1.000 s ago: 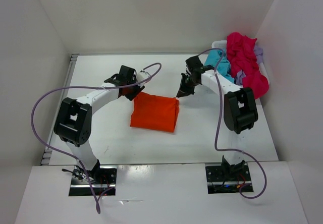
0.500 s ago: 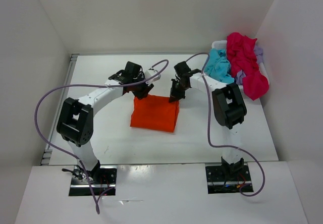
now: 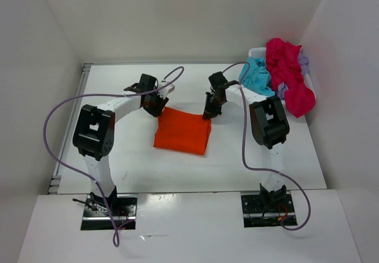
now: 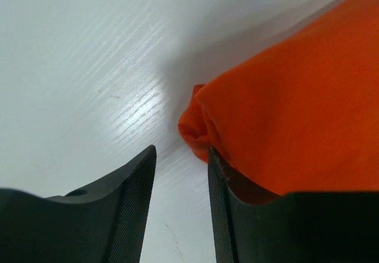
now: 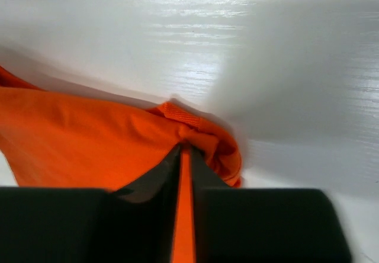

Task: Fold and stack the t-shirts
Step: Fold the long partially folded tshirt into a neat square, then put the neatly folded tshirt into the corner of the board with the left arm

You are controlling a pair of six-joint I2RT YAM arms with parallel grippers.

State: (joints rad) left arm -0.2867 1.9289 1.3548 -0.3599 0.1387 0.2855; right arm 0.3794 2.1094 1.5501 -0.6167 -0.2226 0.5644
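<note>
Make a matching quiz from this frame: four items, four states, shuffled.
1. left gripper
2. right gripper
3. orange t-shirt
4. turquoise t-shirt

A. heaped in the basket
B. lying folded on the table
C. open, next to an orange corner
D. shut on an orange corner

Pairs: 1-C, 2-D, 3-B, 4-A

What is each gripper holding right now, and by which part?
The right gripper pinches the orange t-shirt by its far right corner. The left gripper is open at the far left corner, holding nothing.
</note>
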